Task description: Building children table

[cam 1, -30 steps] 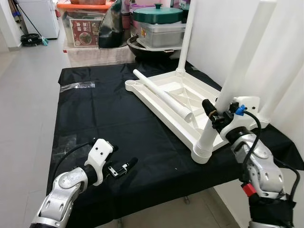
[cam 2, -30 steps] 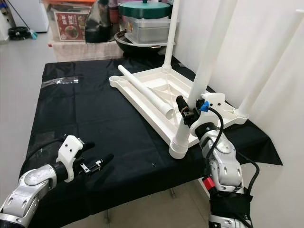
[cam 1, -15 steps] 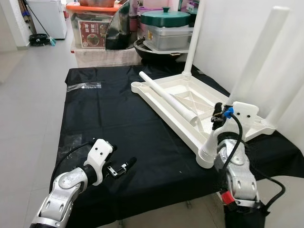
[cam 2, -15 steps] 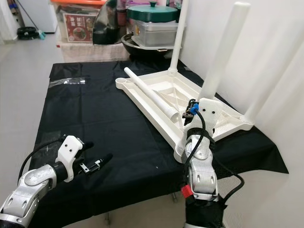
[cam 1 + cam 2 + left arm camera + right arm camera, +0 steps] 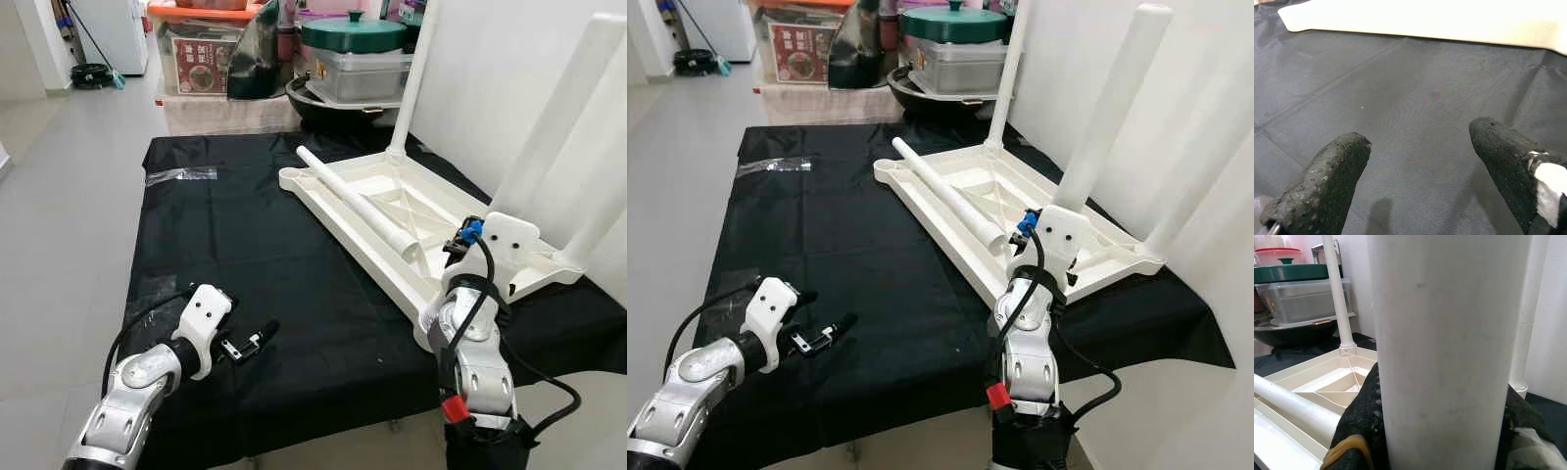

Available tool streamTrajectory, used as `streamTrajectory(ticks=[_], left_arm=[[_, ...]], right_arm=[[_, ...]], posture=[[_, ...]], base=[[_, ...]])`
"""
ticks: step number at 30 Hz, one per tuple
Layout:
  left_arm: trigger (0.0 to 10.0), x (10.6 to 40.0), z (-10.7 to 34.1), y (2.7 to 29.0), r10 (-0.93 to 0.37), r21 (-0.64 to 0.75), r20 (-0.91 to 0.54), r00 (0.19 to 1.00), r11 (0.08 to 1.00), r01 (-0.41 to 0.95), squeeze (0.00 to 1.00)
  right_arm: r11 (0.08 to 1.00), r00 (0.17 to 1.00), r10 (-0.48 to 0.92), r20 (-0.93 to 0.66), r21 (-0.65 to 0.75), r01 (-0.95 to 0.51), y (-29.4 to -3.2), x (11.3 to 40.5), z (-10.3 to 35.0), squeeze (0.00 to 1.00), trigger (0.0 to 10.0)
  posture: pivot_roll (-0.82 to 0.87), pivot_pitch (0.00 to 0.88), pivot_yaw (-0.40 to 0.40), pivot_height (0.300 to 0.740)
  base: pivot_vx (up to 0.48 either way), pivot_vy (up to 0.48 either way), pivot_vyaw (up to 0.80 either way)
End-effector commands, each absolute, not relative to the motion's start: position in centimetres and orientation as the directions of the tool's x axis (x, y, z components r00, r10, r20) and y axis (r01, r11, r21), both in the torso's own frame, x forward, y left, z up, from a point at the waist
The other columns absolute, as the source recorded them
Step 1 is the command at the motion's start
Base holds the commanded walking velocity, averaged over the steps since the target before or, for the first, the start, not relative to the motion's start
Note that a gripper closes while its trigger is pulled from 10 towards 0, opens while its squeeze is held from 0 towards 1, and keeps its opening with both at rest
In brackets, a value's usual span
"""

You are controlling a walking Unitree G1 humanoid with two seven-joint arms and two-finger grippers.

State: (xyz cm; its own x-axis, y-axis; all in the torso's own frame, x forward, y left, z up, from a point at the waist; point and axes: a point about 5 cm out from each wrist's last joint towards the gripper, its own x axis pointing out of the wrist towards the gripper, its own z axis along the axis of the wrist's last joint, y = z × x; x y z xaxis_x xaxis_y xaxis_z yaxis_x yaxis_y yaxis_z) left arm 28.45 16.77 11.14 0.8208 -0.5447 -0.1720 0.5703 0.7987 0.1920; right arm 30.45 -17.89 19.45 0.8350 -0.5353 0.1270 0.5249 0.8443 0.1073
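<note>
Right gripper [image 5: 1440, 431] clamps the near leg [image 5: 1109, 116] low, apparently seated in tabletop [image 5: 353, 186]; keep it vertical while twisting; left gripper [image 5: 257, 339] hovers, fingers wide.

The storage box [image 5: 204, 61] label seems printed, but is unreadable.

Both arms were jointed silver shells with black cables looping at the wrists and white housings. The left end effector [image 5: 247, 346] had two rough black fingers [image 5: 1327, 181], one patched white. The right arm carried a blue plug and red tag.
</note>
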Motion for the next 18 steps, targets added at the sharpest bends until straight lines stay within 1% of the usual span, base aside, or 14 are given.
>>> streamTrajectory(ticks=[1, 2, 10, 18], left_arm=[[10.0, 28.61, 11.20, 16.83, -0.540, 0.202, -0.171, 0.824, 0.799, 0.566, 0.00], [10.0, 28.62, 11.16, 16.76, -0.542, 0.201, -0.172, 0.823, 0.798, 0.568, 0.00], [10.0, 28.65, 11.15, 16.64, -0.546, 0.201, -0.172, 0.820, 0.796, 0.572, 0.00], [10.0, 28.69, 11.14, 16.58, -0.549, 0.201, -0.171, 0.818, 0.793, 0.575, 0.00]], right_arm=[[0.800, 0.801, -0.598, -0.007, 0.063, 0.597, -19.09, 30.10, 16.63, 0.00, 1.6], [0.809, 0.811, -0.585, -0.016, 0.057, 0.585, -18.90, 30.22, 16.56, 0.00, 10.0], [0.828, 0.831, -0.555, -0.039, 0.068, 0.556, -18.45, 30.50, 16.44, 0.00, 10.0], [0.832, 0.835, -0.549, -0.033, 0.073, 0.550, -18.40, 30.52, 16.61, 0.00, 10.0]], posture=[[0.01, 0.000, -0.072, 0.740], [0.01, 0.000, -0.073, 0.740], [0.01, 0.000, -0.074, 0.740], [0.01, 0.000, -0.073, 0.740]], base=[[0.000, 0.000, 0.00], [0.000, 0.000, 0.00], [0.000, 0.000, 0.00], [0.000, 0.000, 0.00]])
